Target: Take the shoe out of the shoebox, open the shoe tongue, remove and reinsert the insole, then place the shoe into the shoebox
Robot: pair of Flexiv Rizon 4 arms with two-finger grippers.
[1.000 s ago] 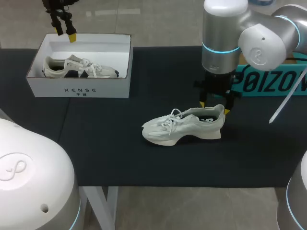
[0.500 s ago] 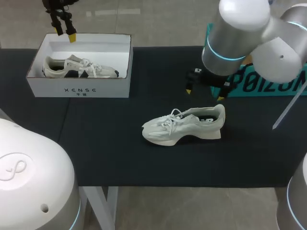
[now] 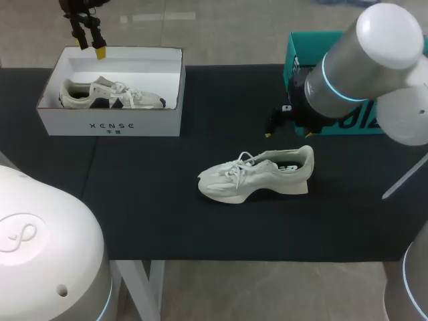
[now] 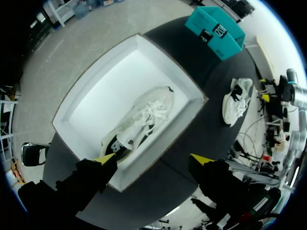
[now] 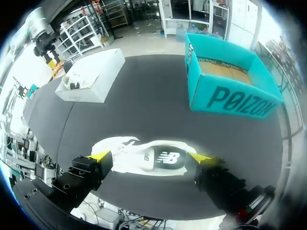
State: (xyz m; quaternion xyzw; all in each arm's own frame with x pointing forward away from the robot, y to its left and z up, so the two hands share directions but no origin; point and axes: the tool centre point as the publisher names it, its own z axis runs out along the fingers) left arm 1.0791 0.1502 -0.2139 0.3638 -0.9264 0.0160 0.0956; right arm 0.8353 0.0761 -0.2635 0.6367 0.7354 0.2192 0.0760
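A pale grey sneaker lies on its sole on the dark table, toe to the left, tongue and laces up. My right gripper hangs open just behind and above its heel, touching nothing. In the right wrist view the sneaker lies below the open right gripper, well clear of the fingers. A white shoebox at the far left holds a second sneaker. My left gripper stands open over the box's back edge. From the left wrist, the left gripper looks down on the shoebox and its sneaker.
A teal box stands open at the back right, close behind my right arm; it also shows in the right wrist view as the teal box. Bare dark table lies between the shoebox and the loose sneaker, and along the front edge.
My right gripper has let go of the sneaker's heel, opened wide, and lifted back and away while the arm swung. The sneaker and my left arm have not moved.
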